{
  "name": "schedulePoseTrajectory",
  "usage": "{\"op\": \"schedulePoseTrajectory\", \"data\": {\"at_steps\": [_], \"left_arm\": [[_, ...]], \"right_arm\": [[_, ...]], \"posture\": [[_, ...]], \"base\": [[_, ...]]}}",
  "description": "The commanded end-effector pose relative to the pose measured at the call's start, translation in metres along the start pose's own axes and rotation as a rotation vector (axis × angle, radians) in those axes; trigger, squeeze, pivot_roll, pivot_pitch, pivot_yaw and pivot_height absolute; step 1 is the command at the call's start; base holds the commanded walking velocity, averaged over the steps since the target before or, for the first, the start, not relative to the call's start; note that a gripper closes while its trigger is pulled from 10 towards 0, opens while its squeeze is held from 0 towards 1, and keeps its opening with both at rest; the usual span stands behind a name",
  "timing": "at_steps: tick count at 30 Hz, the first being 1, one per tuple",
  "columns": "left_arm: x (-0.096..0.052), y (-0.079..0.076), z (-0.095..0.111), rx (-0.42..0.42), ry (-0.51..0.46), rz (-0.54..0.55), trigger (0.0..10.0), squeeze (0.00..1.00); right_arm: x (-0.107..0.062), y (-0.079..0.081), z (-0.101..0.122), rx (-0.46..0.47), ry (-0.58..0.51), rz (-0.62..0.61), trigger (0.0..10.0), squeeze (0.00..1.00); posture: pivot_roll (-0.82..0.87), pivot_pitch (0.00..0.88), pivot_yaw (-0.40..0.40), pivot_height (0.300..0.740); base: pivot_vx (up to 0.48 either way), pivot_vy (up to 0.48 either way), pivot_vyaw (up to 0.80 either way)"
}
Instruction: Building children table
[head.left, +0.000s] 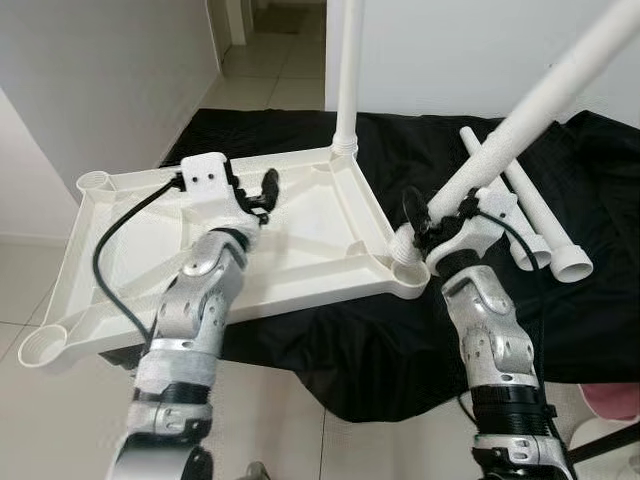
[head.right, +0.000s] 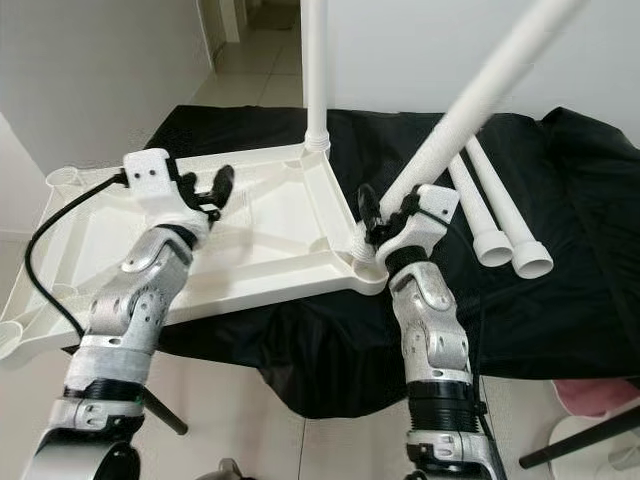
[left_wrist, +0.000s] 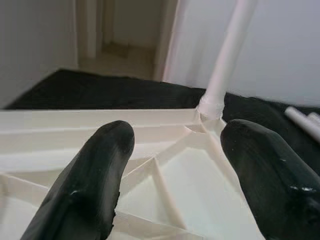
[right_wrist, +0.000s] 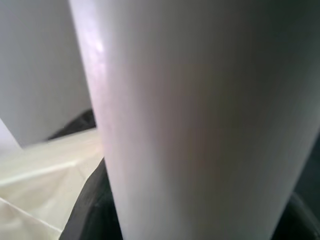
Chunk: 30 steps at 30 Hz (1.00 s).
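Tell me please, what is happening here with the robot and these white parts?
The robot is putting together a small white table. The tabletop lies upside down on a black cloth, with one leg already standing in a far corner. The right gripper holds a second leg tilted, its lower end at the near corner socket. The left gripper hovers open over the tabletop. Two spare legs lie on the cloth.

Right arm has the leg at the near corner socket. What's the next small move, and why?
Probably tilt the held leg upright, then press it down. It leans away to the right from the near socket, while the fitted leg stands vertical. The right gripper grips it low; the left gripper hovers open over the tabletop.
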<state>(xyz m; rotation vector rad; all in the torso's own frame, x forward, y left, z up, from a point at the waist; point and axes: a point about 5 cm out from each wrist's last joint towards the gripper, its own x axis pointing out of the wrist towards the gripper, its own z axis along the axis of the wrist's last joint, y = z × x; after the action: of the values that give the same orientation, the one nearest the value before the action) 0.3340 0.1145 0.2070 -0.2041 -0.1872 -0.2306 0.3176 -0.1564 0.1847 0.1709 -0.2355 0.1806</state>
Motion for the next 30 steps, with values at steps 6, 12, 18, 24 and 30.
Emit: {"op": "schedulePoseTrajectory", "data": {"at_steps": [6,12,18,24,30], "left_arm": [[-0.011,-0.013,0.001,0.201,-0.054,-0.157,10.0,0.0],[-0.017,-0.014,-0.001,0.235,-0.066,-0.196,10.0,0.0],[-0.025,-0.02,-0.004,0.302,-0.097,-0.228,10.0,0.0],[-0.028,-0.024,-0.006,0.324,-0.109,-0.248,10.0,0.0],[-0.028,-0.023,-0.008,0.324,-0.105,-0.263,10.0,0.0]], "right_arm": [[-0.006,0.002,0.01,-0.128,-0.077,0.038,10.0,0.0],[-0.01,0.002,0.006,-0.191,-0.08,0.06,10.0,0.0],[-0.012,0.002,0.003,-0.227,-0.086,0.063,10.0,0.0],[-0.013,0.003,-0.001,-0.22,-0.079,0.059,10.0,0.0],[-0.012,-0.002,0.001,-0.236,-0.084,0.042,10.0,0.0]], "posture": [[0.0,0.0,0.034,0.74],[0.0,0.001,0.03,0.74],[0.01,0.01,0.028,0.74],[0.01,0.018,0.027,0.74],[-0.03,0.041,0.031,0.74]], "base": [[0.0,0.0,0.0],[0.0,0.0,0.0],[0.0,0.0,0.0],[0.0,0.0,0.0],[0.0,0.0,0.0]]}}
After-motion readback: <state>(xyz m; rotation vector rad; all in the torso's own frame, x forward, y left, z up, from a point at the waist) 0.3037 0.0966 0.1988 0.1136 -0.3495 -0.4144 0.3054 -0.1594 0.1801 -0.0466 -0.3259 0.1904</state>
